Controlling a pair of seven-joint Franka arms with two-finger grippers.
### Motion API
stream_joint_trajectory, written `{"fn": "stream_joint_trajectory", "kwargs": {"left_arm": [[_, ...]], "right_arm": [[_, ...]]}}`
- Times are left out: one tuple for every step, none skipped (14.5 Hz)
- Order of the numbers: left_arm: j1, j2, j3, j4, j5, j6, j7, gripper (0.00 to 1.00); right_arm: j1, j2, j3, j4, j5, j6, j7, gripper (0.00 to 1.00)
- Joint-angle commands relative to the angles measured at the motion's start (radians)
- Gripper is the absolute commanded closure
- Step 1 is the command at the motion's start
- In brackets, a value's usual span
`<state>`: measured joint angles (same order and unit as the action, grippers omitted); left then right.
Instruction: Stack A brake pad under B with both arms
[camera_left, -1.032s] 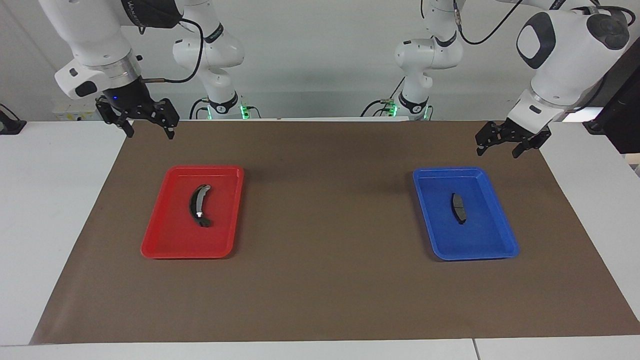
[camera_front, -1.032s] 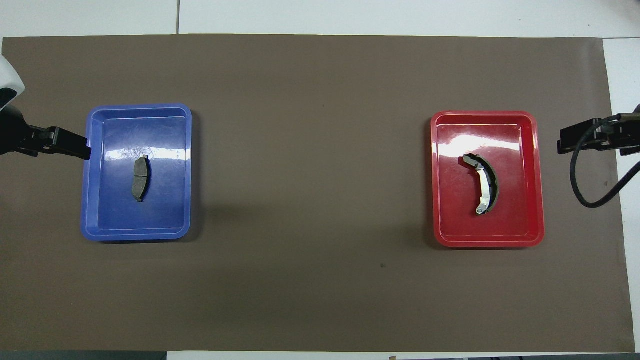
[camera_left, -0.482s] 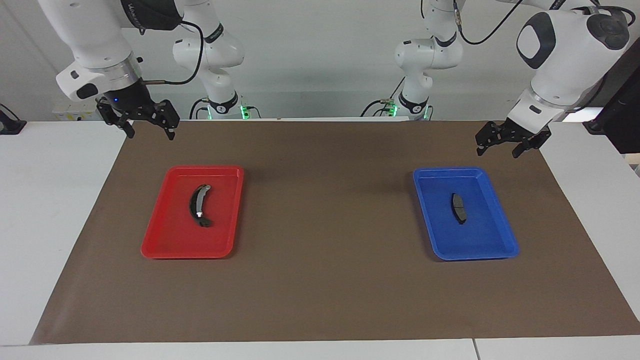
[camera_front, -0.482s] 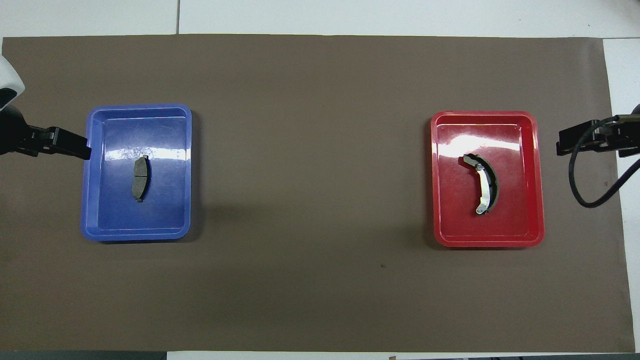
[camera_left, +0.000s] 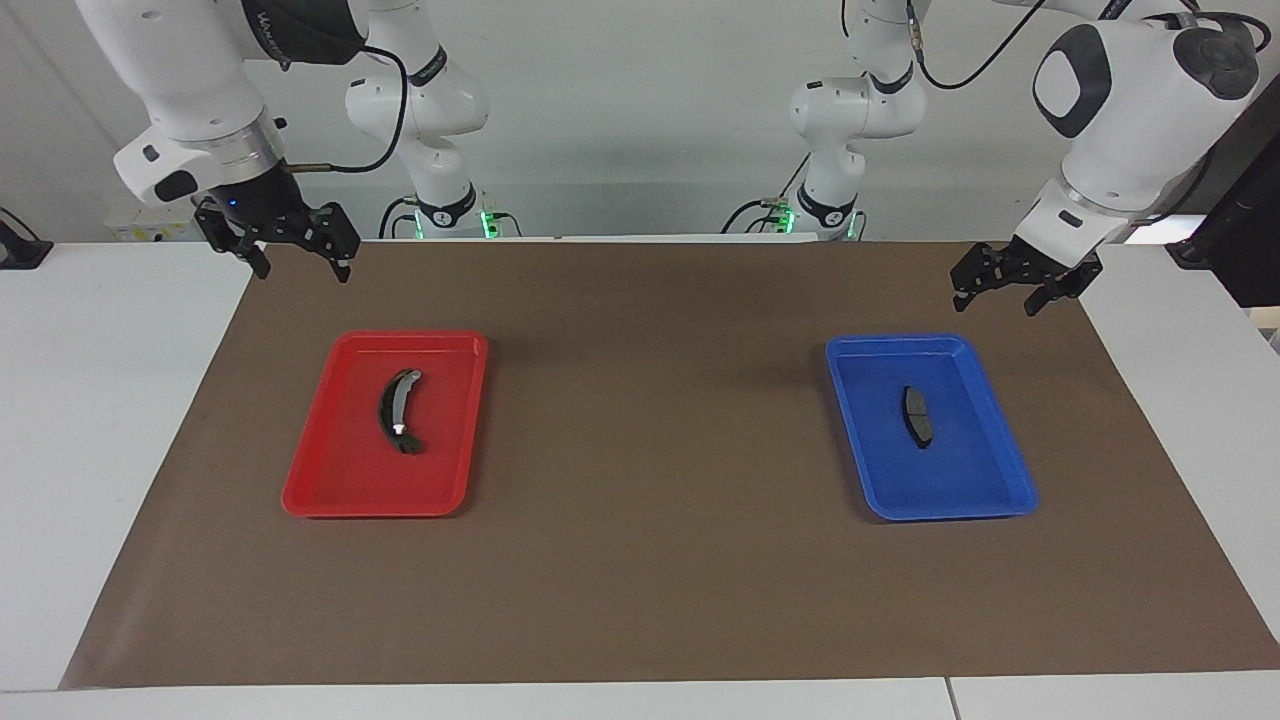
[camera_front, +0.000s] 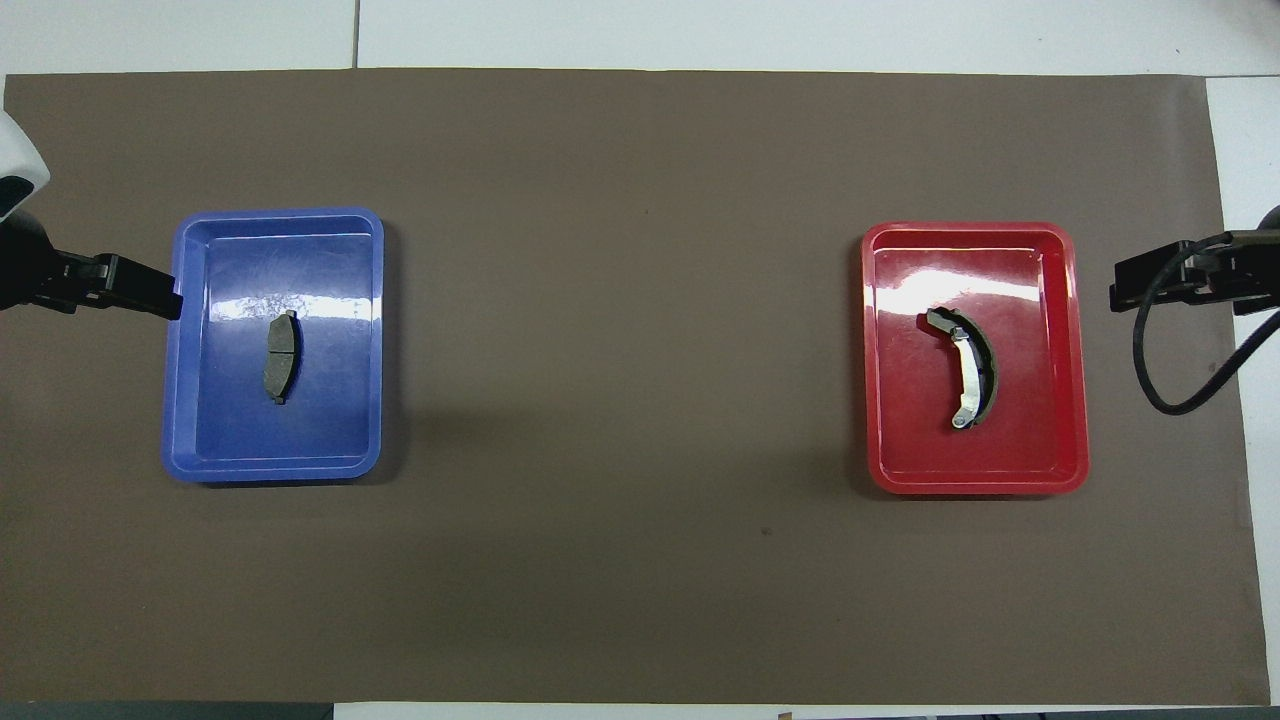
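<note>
Left gripper (camera_left: 1010, 297) hangs in the air with its fingers spread and nothing between them, over the brown mat (camera_left: 650, 560) by the side of the blue tray (camera_left: 1012, 497) that faces away from the red tray. Right gripper (camera_left: 300, 262) likewise spread and empty, up over the mat's edge, off the outer side of the red tray (camera_left: 320, 497). Blue tray sits toward the left arm's end of the table; the A brake pad (camera_left: 917, 416) lies flat in its middle, touching nothing else. Red tray sits well apart from the blue tray, toward the right arm's end; B (camera_left: 396, 410) lies in it, silvery strip up, about in the tray's middle.
</note>
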<state>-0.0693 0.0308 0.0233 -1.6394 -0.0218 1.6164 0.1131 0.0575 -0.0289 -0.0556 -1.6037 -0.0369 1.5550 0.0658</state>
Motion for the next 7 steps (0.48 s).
{"fn": "stream_joint_trajectory", "kwargs": {"left_arm": [[0.003, -0.002, -0.003, -0.003, -0.004, -0.012, 0.013, 0.01], [-0.001, -0.011, -0.003, -0.019, -0.004, 0.006, 0.013, 0.01], [-0.001, -0.020, -0.003, -0.048, -0.004, 0.040, 0.010, 0.01], [-0.003, -0.035, -0.003, -0.084, -0.004, 0.087, 0.008, 0.01], [-0.004, -0.054, -0.003, -0.132, -0.004, 0.139, 0.007, 0.01], [-0.006, -0.072, -0.003, -0.185, -0.004, 0.199, 0.007, 0.02], [-0.007, -0.080, -0.003, -0.235, -0.004, 0.262, 0.008, 0.02]], "right_arm": [[-0.011, -0.064, 0.005, -0.120, -0.001, 0.077, -0.026, 0.00], [-0.014, -0.084, 0.002, -0.187, 0.002, 0.130, -0.044, 0.00], [-0.010, -0.104, 0.002, -0.259, 0.003, 0.185, -0.064, 0.00], [-0.004, -0.124, 0.002, -0.327, 0.003, 0.241, -0.063, 0.00], [-0.010, -0.118, 0.002, -0.366, 0.003, 0.287, -0.070, 0.00], [-0.014, -0.094, 0.002, -0.384, 0.005, 0.328, -0.077, 0.00], [-0.016, -0.057, 0.002, -0.392, 0.006, 0.365, -0.087, 0.00]]}}
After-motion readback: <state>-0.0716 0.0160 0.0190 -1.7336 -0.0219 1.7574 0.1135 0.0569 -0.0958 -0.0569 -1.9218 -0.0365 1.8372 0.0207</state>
